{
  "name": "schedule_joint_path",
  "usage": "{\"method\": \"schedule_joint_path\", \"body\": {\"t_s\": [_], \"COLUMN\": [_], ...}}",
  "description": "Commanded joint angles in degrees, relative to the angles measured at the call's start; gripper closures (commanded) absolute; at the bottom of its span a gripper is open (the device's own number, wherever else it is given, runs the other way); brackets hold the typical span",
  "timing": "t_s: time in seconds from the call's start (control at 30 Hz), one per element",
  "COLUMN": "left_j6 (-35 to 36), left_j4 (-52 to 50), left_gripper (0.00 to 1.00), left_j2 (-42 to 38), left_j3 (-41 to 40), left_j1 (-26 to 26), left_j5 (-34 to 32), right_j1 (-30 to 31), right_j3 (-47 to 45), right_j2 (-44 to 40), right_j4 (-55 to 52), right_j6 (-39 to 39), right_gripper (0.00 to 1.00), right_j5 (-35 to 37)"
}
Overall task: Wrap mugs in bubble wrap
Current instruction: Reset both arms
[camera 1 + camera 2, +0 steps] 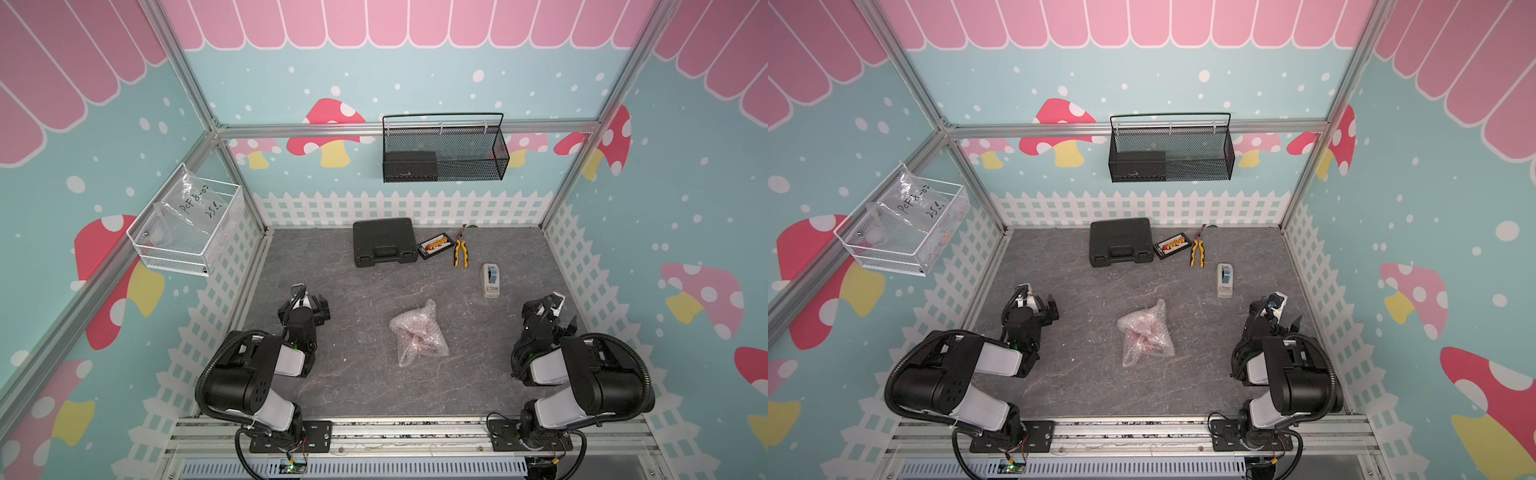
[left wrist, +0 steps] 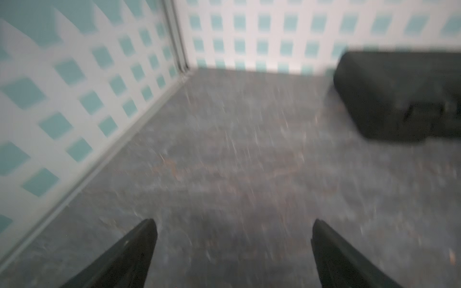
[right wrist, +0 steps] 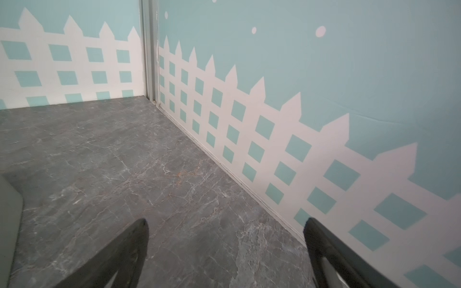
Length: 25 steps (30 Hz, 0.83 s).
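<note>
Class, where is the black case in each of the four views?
Top view: black case at far edge of table, centre.
Top view: black case likewise, left of centre.
Left wrist: black case, blurred, by the white picket fence.
Right wrist: not in it.
Shared landmark: that fence.

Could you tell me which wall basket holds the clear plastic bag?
The white wire-mesh basket on the left wall; the black wire-mesh basket on the back wall holds a dark box.

Both top views high overhead, sharing the whole table (image 1: 365, 386), left wrist view low, blurred, catching the black case (image 2: 399, 94) they see too, right wrist view low, facing the far right corner (image 3: 149, 97).
</note>
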Motion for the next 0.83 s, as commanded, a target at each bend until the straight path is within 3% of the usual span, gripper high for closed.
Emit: {"method": "schedule_joint_path", "body": {"t_s": [0.0,0.03,0.07,0.2,0.27,0.37,0.8], "left_j6": [0.62,-2.23,-2.54,-1.77,-0.84,0.17,-0.31], "left_j4": [-1.77,-8.55,-4.95,-2.59,-6.85,-3.14,-3.37], "left_gripper": [0.0,0.01,0.0,0.01,0.01,0.01,0.01], "left_j2": [0.22,-1.91,-0.82,-0.3,-1.7,-0.85,-0.49], "left_j3": [7.86,9.26,8.15,7.63,8.62,7.54,7.93], "left_j1": [2.22,4.61,5.78,5.14,3.45,1.91,2.42], "left_j5": [1.7,5.17,7.16,5.8,4.1,0.95,0.88], "right_j1": [-0.19,-0.17,-0.17,-0.17,-0.21,-0.17,-0.16], "right_j3": [3.26,3.3,3.82,3.5,3.5,3.41,3.26], "right_j2": [1.29,0.89,0.14,0.8,0.73,0.82,0.85], "right_j4": [0.76,-0.55,-2.67,-0.87,-1.22,-0.71,-0.42], "right_j6": [-2.73,-2.47,-2.33,-2.43,-2.41,-2.48,-2.52], "right_gripper": [0.0,0.0,0.0,0.0,0.0,0.0,0.0], "right_j5": [-3.53,-3.56,-3.53,-3.53,-3.46,-3.53,-3.59]}}
